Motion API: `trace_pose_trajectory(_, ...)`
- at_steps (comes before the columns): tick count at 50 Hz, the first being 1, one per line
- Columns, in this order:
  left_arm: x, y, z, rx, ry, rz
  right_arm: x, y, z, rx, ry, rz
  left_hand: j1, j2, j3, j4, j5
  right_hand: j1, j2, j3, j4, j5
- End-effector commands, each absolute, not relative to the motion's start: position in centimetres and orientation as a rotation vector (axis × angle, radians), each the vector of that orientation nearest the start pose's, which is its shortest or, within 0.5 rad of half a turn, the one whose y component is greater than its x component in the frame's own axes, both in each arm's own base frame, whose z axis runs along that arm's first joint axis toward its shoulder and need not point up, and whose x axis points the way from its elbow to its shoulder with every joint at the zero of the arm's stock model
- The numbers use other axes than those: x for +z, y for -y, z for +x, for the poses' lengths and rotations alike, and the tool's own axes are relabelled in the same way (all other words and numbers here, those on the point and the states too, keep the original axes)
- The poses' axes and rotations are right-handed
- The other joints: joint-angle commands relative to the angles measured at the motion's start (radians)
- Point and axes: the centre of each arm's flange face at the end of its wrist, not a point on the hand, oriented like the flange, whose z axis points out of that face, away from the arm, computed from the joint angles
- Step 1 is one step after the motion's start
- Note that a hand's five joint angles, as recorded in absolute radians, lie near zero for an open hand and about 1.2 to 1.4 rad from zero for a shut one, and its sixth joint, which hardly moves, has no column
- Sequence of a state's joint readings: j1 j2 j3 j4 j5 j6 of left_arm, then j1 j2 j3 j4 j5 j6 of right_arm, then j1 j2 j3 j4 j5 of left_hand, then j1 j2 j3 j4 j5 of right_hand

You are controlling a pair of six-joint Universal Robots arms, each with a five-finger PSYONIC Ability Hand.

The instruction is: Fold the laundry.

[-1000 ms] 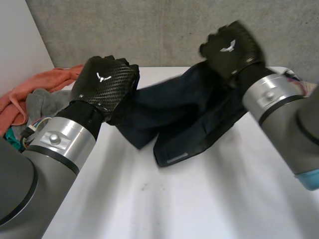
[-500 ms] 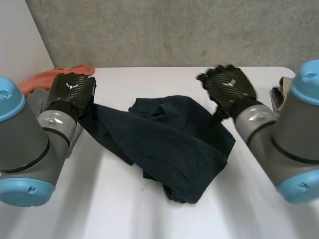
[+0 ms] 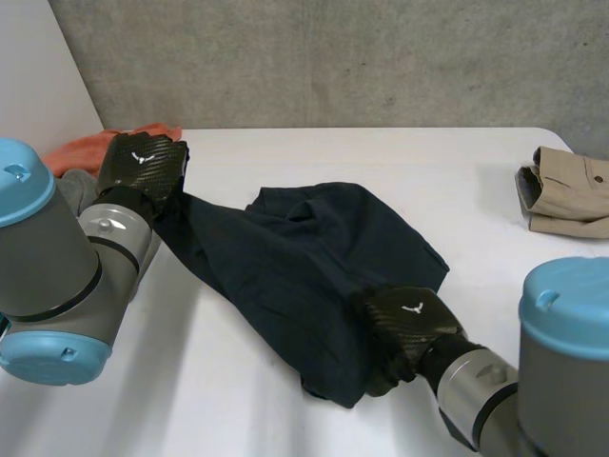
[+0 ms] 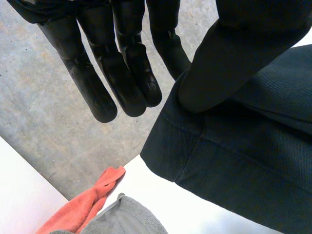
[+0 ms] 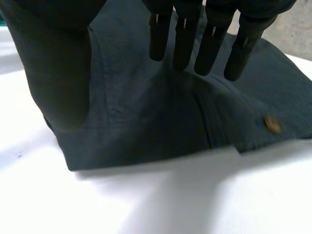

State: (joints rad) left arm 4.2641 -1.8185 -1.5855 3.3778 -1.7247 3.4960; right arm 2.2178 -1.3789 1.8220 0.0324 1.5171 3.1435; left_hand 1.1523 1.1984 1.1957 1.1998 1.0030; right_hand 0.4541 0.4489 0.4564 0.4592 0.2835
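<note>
Garment (image 3: 304, 257) stretched diagonally, hem in left hand (image 3: 143, 167), near end under right hand (image 3: 409, 319)

I see a grey concrete wall (image 3: 333, 57) behind the white table's (image 3: 238, 409) far edge, a plain white wall (image 3: 38, 76) by its far left corner, with soft, even light.

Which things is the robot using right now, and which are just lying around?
In use: dark navy garment, left hand pinching its hem, right hand at its near edge.
Lying about: orange cloth, grey cloth, folded beige garment.
</note>
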Motion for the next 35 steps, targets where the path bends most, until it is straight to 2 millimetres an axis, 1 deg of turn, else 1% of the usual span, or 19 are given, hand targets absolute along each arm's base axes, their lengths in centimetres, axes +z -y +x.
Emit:
trace_pose_trajectory(1, 24.5, 26.8, -26.0, -2.163, -2.101, 0.718, 18.7, 13.5, 28.8, -1.466, -2.229, -0.826, 0.244, 0.198, 0.201, 0.196, 0.219, 0.036, 0.041, 0.034, 0.031, 0.032)
trace_pose_trajectory(3, 24.4, 27.0, -26.1, -2.159, -2.101, 0.719, 19.3, 13.8, 28.8, -1.515, -2.227, -0.828, 0.244, 0.198, 0.201, 0.196, 0.219, 0.039, 0.044, 0.037, 0.034, 0.035)
trace_pose_trajectory(4, 24.3, 27.1, -26.1, -2.158, -2.103, 0.718, 20.3, 14.1, 28.8, -1.565, -2.215, -0.832, 0.244, 0.198, 0.201, 0.196, 0.219, 0.045, 0.05, 0.043, 0.04, 0.041)
trace_pose_trajectory(6, 24.1, 27.6, -26.3, -2.152, -2.104, 0.717, 21.4, 14.3, 28.7, -1.618, -2.186, -0.838, 0.244, 0.198, 0.201, 0.196, 0.219, 0.048, 0.053, 0.045, 0.043, 0.044)
trace_pose_trajectory(8, 24.1, 27.8, -26.3, -2.153, -2.103, 0.714, 22.1, 14.0, 28.7, -1.621, -2.177, -0.891, 0.244, 0.198, 0.201, 0.196, 0.219, 0.051, 0.056, 0.048, 0.046, 0.047)
trace_pose_trajectory(11, 24.2, 28.3, -26.6, -2.164, -2.096, 0.714, 21.8, 13.3, 28.6, -1.568, -2.197, -0.957, 0.244, 0.198, 0.201, 0.196, 0.219, 0.057, 0.062, 0.054, 0.051, 0.053)
trace_pose_trajectory(14, 24.3, 28.6, -26.8, -2.169, -2.092, 0.712, 21.5, 12.9, 28.5, -1.523, -2.214, -0.959, 0.244, 0.198, 0.201, 0.196, 0.219, 0.059, 0.065, 0.057, 0.054, 0.056)
trace_pose_trajectory(15, 24.3, 28.7, -26.8, -2.172, -2.092, 0.71, 21.2, 12.9, 28.6, -1.509, -2.217, -0.952, 0.244, 0.198, 0.201, 0.196, 0.219, 0.059, 0.065, 0.057, 0.054, 0.056)
trace_pose_trajectory(18, 24.3, 28.8, -26.9, -2.176, -2.089, 0.71, 19.4, 12.8, 29.2, -1.411, -2.239, -0.93, 0.244, 0.198, 0.201, 0.196, 0.219, 0.059, 0.065, 0.057, 0.054, 0.056)
trace_pose_trajectory(20, 24.4, 28.8, -26.9, -2.178, -2.088, 0.712, 17.6, 12.7, 29.7, -1.333, -2.26, -0.917, 0.244, 0.198, 0.201, 0.196, 0.219, 0.062, 0.068, 0.06, 0.057, 0.059)
trace_pose_trajectory(22, 24.3, 28.8, -27.0, -2.179, -2.088, 0.713, 16.9, 12.4, 30.3, -1.316, -2.25, -0.922, 0.244, 0.198, 0.201, 0.196, 0.219, 0.068, 0.073, 0.066, 0.063, 0.064)
trace_pose_trajectory(25, 24.3, 28.7, -27.0, -2.178, -2.09, 0.714, 16.4, 12.4, 31.1, -1.348, -2.209, -0.918, 0.244, 0.198, 0.201, 0.196, 0.219, 0.065, 0.071, 0.063, 0.06, 0.061)
trace_pose_trajectory(28, 24.1, 28.8, -27.1, -2.172, -2.094, 0.716, 16.0, 13.0, 31.7, -1.402, -2.182, -0.898, 0.244, 0.198, 0.201, 0.196, 0.219, 0.057, 0.062, 0.054, 0.051, 0.053)
trace_pose_trajectory(35, 24.1, 28.8, -27.1, -2.172, -2.094, 0.716, 13.5, 14.8, 33.1, -1.448, -2.198, -0.872, 0.244, 0.198, 0.201, 0.196, 0.219, 0.068, 0.073, 0.066, 0.063, 0.064)
